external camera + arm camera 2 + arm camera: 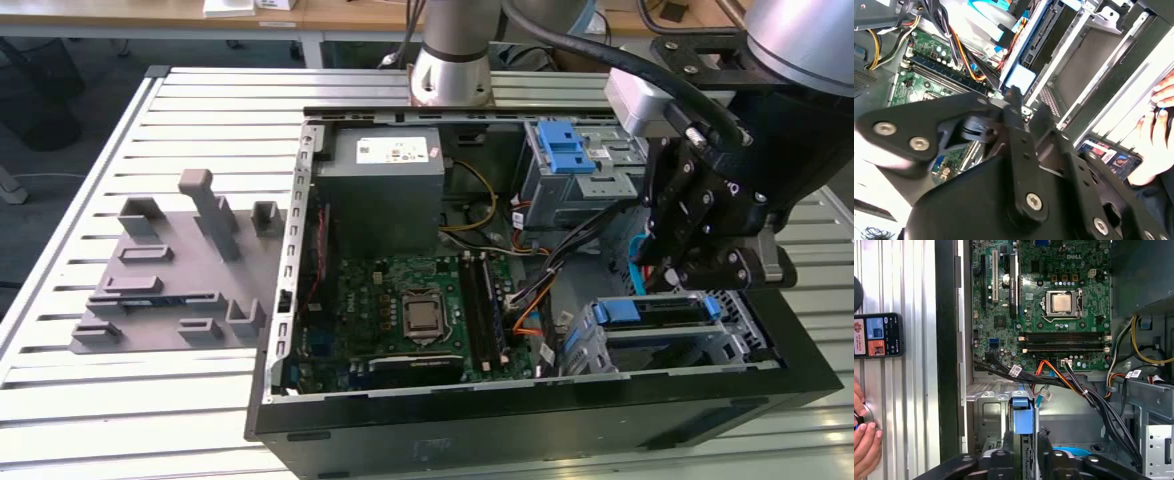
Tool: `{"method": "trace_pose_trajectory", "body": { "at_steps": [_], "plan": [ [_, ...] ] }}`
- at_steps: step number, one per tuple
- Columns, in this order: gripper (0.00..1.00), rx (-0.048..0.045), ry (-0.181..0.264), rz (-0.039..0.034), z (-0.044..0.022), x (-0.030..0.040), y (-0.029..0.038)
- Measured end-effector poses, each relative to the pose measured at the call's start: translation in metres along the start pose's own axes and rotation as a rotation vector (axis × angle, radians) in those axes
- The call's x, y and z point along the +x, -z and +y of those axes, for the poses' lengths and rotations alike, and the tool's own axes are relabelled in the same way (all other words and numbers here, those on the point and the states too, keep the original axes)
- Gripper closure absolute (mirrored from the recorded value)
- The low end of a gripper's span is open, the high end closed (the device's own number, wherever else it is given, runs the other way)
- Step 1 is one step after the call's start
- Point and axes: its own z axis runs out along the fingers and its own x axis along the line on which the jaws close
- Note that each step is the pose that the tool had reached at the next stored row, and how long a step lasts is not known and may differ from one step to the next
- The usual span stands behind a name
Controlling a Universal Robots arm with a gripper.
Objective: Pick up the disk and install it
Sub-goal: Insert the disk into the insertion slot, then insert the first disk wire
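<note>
End effector [1025, 456] pinching disk [1021, 417] at bay [988, 410]; both wrist views show hand [865, 440], phone [878, 335] outside case [946, 340].

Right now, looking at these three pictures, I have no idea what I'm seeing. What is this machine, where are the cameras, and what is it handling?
The machine is a single robot arm ending in a black gripper. One picture is taken from a camera off the arm. The two wrist views come from cameras riding on the arm, close behind the gripper.

On the slatted metal table lies an open computer case, its green motherboard exposed, with a grey fixture beside it. The gripper hangs right over the disk, which sits in a metal drive cage at the case's corner.

In the first wrist view a phone lies on the table, with a person's hand nearby.
</note>
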Motion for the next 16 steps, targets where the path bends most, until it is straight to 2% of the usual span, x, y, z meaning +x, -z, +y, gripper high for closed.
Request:
{"method": "trace_pose_trajectory", "body": {
  "at_steps": [2,3,5,6,16],
  "plan": [
    [0.76,0.0000,0.000,0.0001,0.0000,0.0000,0.0000],
    [0.76,0.0000,0.000,-0.0002,0.0000,0.0000,-0.0002],
    [0.87,0.0000,0.000,-0.0002,0.0000,0.0000,-0.0003],
    [0.89,0.0000,0.000,-0.0002,0.0000,0.0000,-0.0003],
    [0.89,0.0000,0.000,-0.0002,0.0000,0.0000,-0.0007]
  ]
}}
